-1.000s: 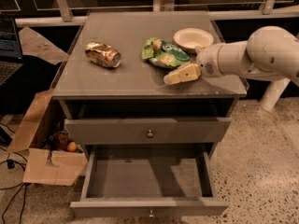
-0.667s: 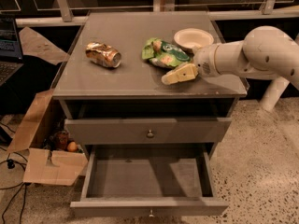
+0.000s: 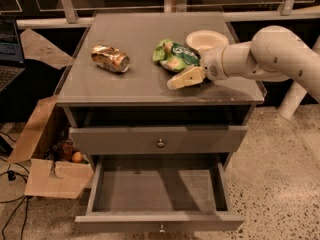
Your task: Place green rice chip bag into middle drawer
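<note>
green rice chip bag [image 3: 176,57], gripper [image 3: 178,81] just beside

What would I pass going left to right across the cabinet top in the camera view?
Dented gold-brown can → green rice chip bag → white bowl. The pincer is just in front of the bag, so it is left unplaced.

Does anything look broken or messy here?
Yes. The gold can lies on its side, dented, on the left of the cabinet top. The green bag is crumpled by the bowl; the gripper is just in front of it.
</note>
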